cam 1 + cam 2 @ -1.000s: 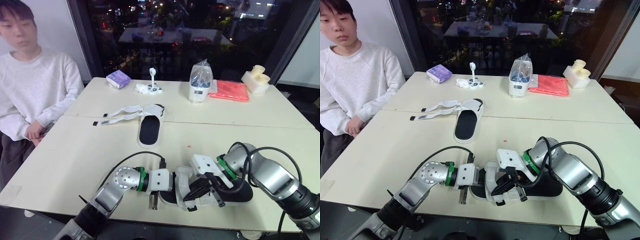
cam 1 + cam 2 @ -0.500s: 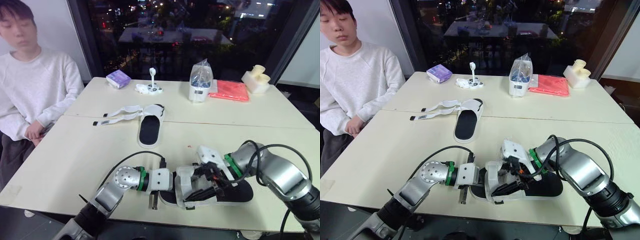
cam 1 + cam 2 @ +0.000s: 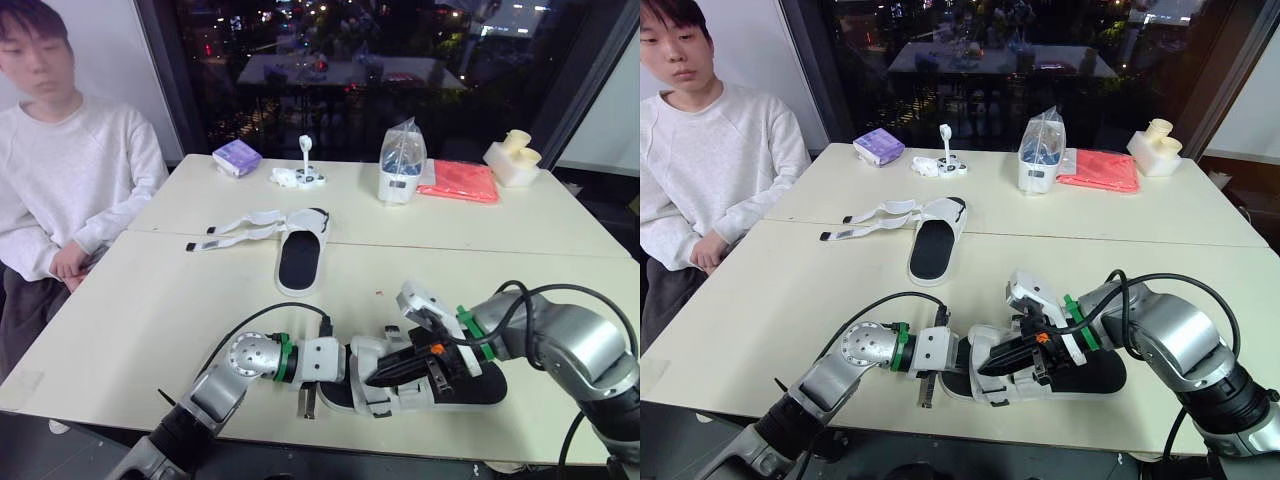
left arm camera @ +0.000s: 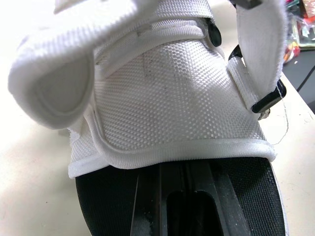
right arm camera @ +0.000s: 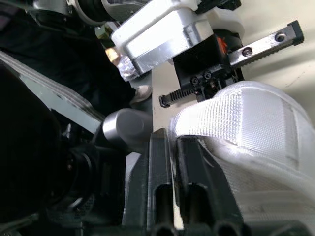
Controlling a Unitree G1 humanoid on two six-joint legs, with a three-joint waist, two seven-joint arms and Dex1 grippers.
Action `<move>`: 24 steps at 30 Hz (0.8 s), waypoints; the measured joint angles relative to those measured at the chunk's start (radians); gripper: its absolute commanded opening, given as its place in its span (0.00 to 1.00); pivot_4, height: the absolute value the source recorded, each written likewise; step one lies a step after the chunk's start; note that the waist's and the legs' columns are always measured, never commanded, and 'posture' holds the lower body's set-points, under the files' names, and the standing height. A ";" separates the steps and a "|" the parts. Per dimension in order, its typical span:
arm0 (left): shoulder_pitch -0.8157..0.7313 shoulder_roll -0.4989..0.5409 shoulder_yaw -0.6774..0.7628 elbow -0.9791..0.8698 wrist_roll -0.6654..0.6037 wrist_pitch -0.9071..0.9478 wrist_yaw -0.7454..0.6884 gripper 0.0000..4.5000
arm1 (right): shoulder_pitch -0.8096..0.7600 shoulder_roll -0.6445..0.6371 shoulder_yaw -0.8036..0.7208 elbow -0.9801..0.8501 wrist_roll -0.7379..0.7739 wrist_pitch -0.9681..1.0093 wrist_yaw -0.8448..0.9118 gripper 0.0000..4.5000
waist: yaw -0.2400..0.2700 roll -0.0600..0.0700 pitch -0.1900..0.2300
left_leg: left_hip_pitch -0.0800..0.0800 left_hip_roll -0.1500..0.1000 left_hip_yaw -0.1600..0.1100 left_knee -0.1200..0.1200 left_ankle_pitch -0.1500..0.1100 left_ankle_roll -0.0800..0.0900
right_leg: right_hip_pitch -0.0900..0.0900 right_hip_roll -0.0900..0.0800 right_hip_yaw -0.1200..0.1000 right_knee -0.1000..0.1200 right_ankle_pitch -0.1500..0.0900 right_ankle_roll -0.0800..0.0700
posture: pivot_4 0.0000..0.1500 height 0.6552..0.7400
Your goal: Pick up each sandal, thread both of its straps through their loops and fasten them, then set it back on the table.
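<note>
One end of the sandal is under the left gripper (image 3: 316, 393); its strap (image 3: 372, 358) is pinched by the right gripper (image 3: 380, 376).

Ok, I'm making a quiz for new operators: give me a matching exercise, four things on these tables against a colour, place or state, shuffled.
1. near sandal
2. far sandal
3. folded cloth
4. small packet

a. purple
b. straps spread out flat
c. red
d. at the front edge of the near table

Pairs: 1-d, 2-b, 3-c, 4-a.
</note>
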 measured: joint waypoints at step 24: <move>0.010 0.000 0.002 -0.015 0.000 0.022 0.000 0.00 | 0.158 -0.122 -0.010 -0.061 -0.002 -0.129 0.005 0.72 | 0.000 0.000 0.000 | 0.000 0.000 0.000 0.000 0.000 0.001 | 0.000 0.000 0.000 -0.001 0.000 0.000 | 1.00 1.00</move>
